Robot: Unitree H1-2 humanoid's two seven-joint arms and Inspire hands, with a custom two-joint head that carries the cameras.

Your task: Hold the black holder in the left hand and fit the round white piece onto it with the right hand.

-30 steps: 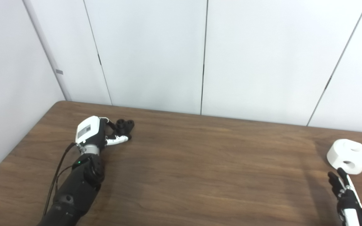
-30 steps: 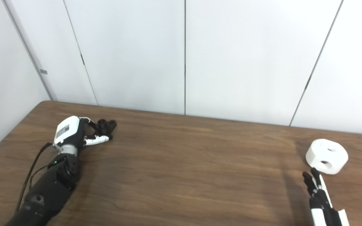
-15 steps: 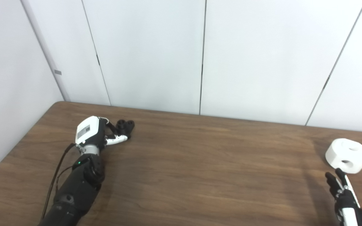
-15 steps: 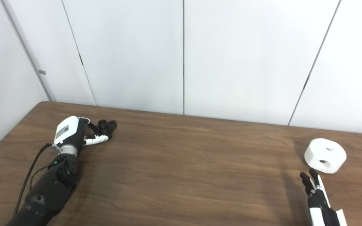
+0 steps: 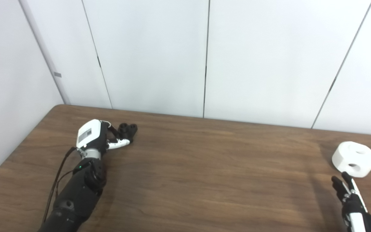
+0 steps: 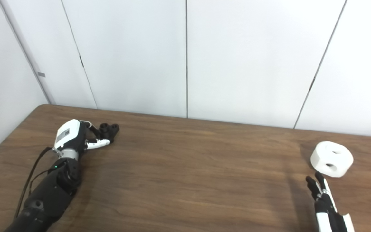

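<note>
One black holder (image 5: 128,129) is lying on the wooden table (image 5: 204,167), toward its far left corner, and one round white piece (image 5: 354,158) is sitting near the table's right edge; the two are lying well apart, at opposite sides of the tabletop. Two hands are showing, one at each thing.

The left hand (image 5: 100,138) is resting on the table with its fingers (image 5: 120,143) reaching toward the holder. One finger is lying along the holder's near side and the darker ones are meeting its left side, so the holder is sitting right at the fingertips. The fingers are looking partly curled around it, but whether they are actually gripping it or only touching it cannot be told from either view.

The holder is looking like a small, dark cluster of short round tubes with openings facing up; finer detail is too small to make out.

The right hand (image 6: 322,196) is hanging right by the white piece, fingers stretched out and slightly apart, pointing toward it and holding nothing. The longest fingertip is meeting the piece's lower edge in the view.

The white piece is a thick, puck-like disc with a hole in its top face and another in its side wall facing the camera.
</note>
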